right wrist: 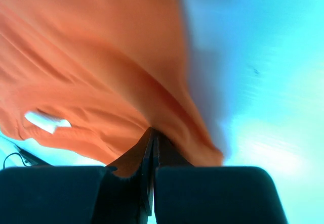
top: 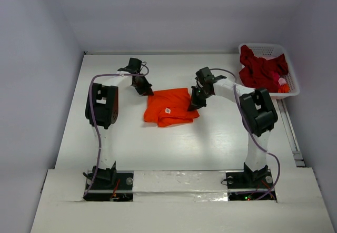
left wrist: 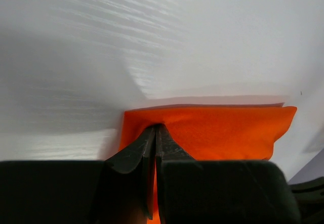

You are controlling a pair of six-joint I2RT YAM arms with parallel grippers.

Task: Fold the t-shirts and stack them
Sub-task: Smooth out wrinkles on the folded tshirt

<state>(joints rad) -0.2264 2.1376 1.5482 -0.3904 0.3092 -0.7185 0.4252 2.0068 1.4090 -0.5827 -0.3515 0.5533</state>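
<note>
The orange t-shirt (top: 168,107) lies roughly in the middle of the white table (top: 174,149), between the two arms, bunched into a rough folded rectangle with its small white label (top: 167,110) facing up near the centre. The left gripper (top: 146,91) sits at the shirt's far left corner; in the left wrist view its two black fingers (left wrist: 134,153) are pressed together with a sliver of orange cloth caught between them, and the rest of that edge lies flat on the table beyond the tips, so it is clenched on the orange t-shirt. The right gripper (top: 194,105) is at the shirt's right edge, and the right wrist view shows the same thing: fingers (right wrist: 167,155) closed tight, a fold of orange fabric pinched at their tips and drawn up into a peak from the cloth below, the label showing off to the left. Both pincers are therefore grasping the same shirt at opposite sides. The dark crimson t-shirt (top: 260,67) is well apart from all this – it is heaped, unfolded, in the white latticed basket (top: 266,46) at the far right corner of the table, spilling up over the rim, with a scrap of pink and orange cloth beside it in the basket's near end
</note>
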